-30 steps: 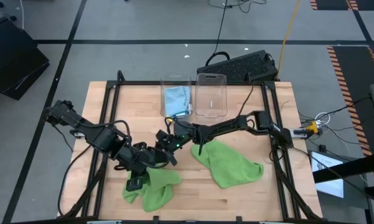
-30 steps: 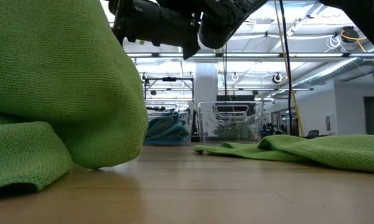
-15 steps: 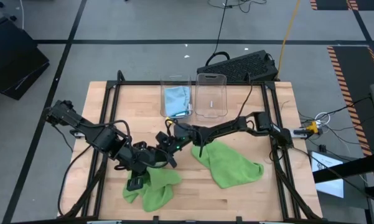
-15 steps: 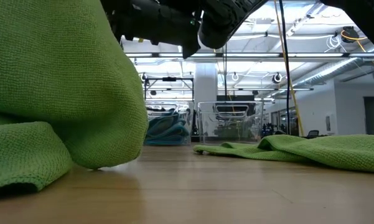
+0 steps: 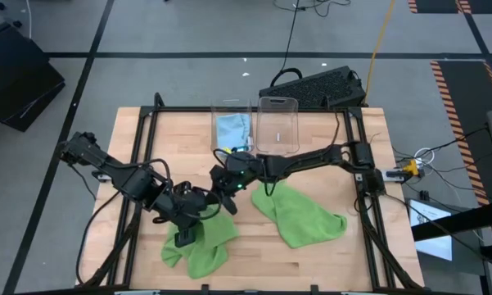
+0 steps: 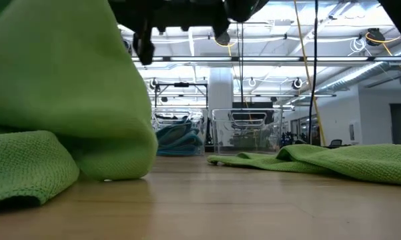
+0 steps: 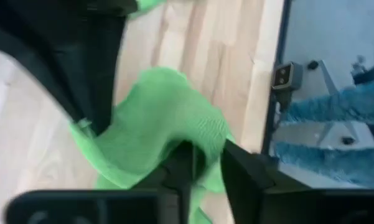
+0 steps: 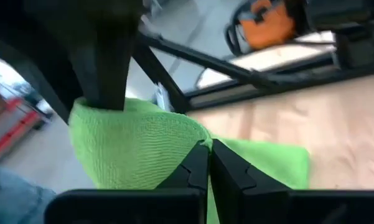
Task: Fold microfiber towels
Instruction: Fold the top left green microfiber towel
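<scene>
Left gripper (image 5: pixel 210 206) and right gripper (image 5: pixel 224 197), side by side over the bench (image 5: pixel 368 246), are both at the same lime green towel (image 5: pixel 198 246), the left letting go, the right pinching and lifting its upper edge. A second lime green towel (image 5: pixel 301 215) lies crumpled nearby; a light blue towel (image 5: pixel 232 131) sits in a clear bin (image 5: pixel 231 109).

wooden table (image 5: pixel 311 262), two green towels (image 5: pixel 303 215), clear bins (image 5: pixel 277 124)
</scene>
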`<action>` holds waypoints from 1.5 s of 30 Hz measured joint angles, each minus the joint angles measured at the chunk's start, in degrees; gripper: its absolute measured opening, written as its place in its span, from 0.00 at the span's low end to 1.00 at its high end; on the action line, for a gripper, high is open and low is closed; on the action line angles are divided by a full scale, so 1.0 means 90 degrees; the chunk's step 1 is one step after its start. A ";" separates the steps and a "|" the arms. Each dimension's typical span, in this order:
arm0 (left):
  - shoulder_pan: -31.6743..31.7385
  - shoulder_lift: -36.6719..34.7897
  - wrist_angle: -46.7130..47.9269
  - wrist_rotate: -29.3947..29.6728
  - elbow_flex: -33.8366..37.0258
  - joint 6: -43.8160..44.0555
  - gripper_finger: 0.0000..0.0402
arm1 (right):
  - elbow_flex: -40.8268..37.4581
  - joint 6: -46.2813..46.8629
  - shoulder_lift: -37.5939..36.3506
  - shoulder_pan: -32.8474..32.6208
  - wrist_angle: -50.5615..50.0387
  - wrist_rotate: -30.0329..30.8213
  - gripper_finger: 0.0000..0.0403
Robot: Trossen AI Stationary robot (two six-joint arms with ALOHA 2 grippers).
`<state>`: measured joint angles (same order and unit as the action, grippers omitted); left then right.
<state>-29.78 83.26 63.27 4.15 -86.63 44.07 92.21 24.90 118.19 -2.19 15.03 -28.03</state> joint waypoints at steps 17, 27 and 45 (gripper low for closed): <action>-0.0587 -0.0007 0.0630 0.1124 0.1293 0.0915 0.66 | -0.0007 -0.0631 -0.1434 -0.0003 -0.2926 0.1332 0.00; -0.0566 -0.0201 -0.0506 -0.0175 0.3062 0.3027 0.66 | -0.0005 -0.0377 -0.1734 0.0003 -0.3875 0.1646 0.00; 0.0050 -0.0843 -0.3587 -0.0901 0.4561 0.6436 0.66 | -0.0005 0.0131 -0.1837 0.0161 -0.4661 0.1607 0.00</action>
<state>-29.33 75.68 30.99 -3.95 -45.58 102.00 92.16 26.07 101.66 -0.74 -26.92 -13.57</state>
